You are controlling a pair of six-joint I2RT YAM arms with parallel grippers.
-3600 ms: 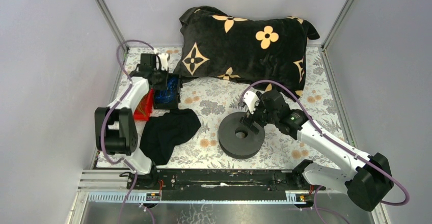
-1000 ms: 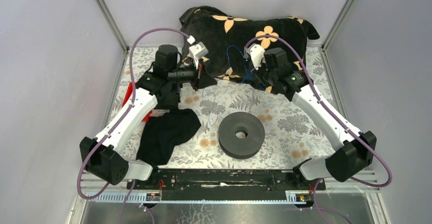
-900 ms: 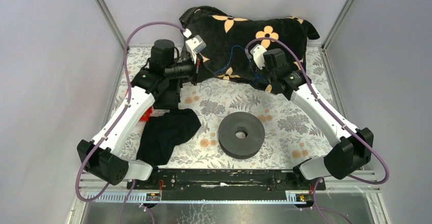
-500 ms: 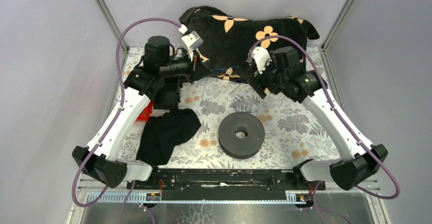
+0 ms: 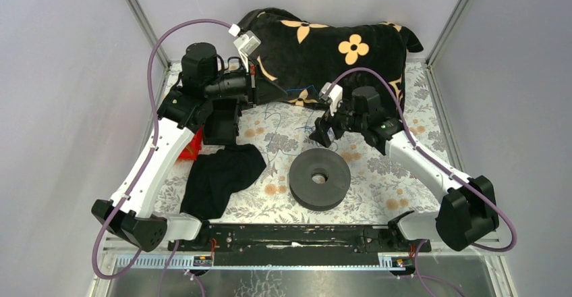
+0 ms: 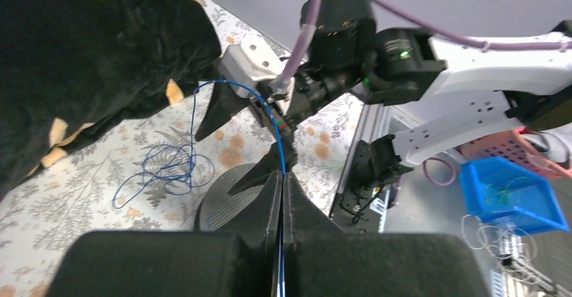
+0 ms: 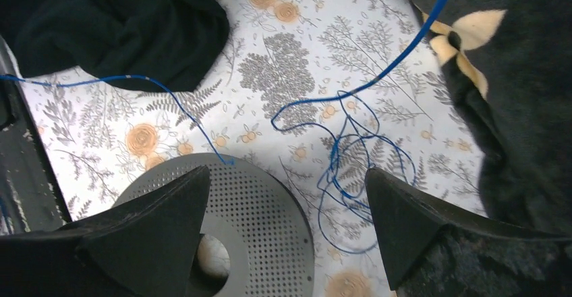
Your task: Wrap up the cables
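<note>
Plain pale lilac-grey walls [image 5: 67,74] enclose the cell, slim aluminium corner posts [image 5: 138,17] rising at the back; a white tablecloth printed with grey leaves and orange flowers [image 5: 398,169] covers the table

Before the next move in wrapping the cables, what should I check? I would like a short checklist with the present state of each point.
1. Left gripper shut on the blue cable: ok.
2. Right gripper open and empty: ok.
3. Spool lying flat on the table, clear of both grippers: ok.
4. Cable wound on the spool: not ok, a loose tangle lies beside it.
5. Cable free of the black cushion: cannot tell.
</note>
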